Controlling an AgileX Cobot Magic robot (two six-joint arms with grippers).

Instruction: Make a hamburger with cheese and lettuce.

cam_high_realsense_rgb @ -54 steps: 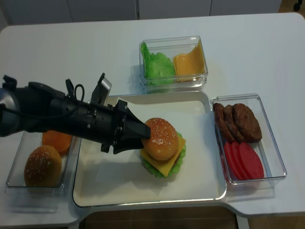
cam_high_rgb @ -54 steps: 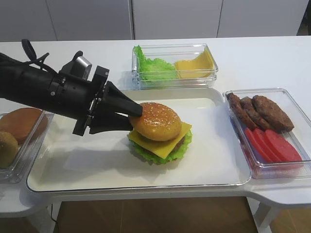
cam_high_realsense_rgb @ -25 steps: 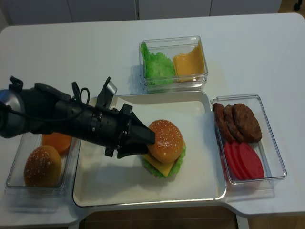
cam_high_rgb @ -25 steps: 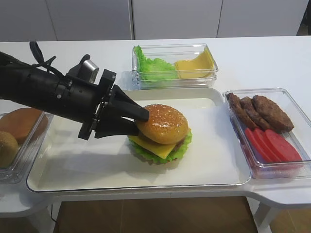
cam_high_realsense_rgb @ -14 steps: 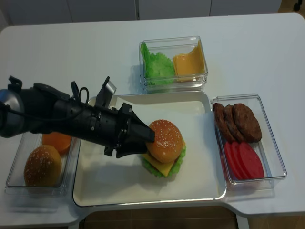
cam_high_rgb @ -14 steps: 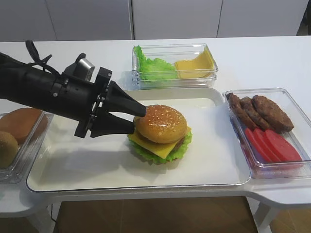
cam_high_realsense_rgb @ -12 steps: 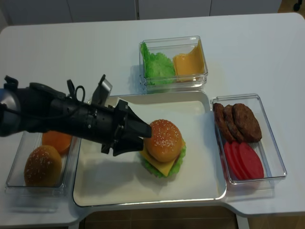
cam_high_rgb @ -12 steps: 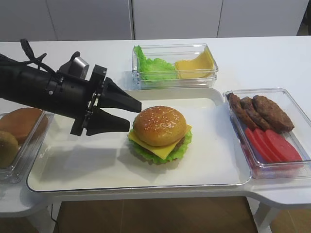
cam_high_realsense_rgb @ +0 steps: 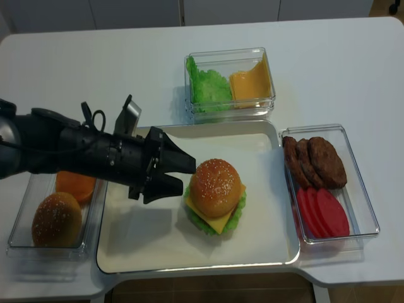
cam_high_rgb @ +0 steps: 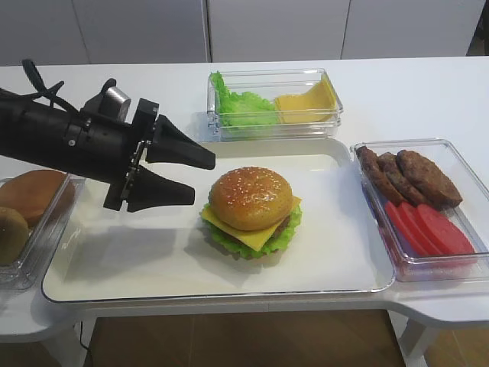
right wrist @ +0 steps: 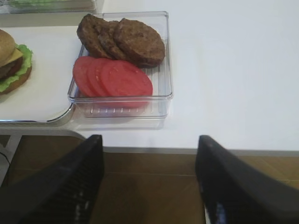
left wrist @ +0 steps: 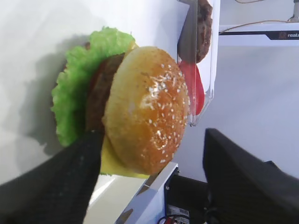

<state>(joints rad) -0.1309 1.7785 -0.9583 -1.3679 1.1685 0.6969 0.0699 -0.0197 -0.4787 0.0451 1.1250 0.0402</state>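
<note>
Left gripper (cam_high_rgb: 200,178) jaws apart, just beside hamburger (cam_high_rgb: 250,211), not touching: stack stands free on tray (cam_high_rgb: 114,260). Right gripper (right wrist: 148,186) jaws apart, idle.

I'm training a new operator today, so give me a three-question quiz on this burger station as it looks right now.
1. True or false: the left gripper is clamped on the sesame-seeded golden-brown top bun.
2. What lies directly under the bun on the layered toy hamburger: A) the square yellow cheese slice, B) red tomato slices, C) a second bun?
3. Fill in: the round red tomato slices share a clear plastic container with the brown ____.

Key
1. False: its jaws are spread, just left of the bun and not touching it.
2. A. The frilly green lettuce leaf shows beneath.
3. Patties.
</note>
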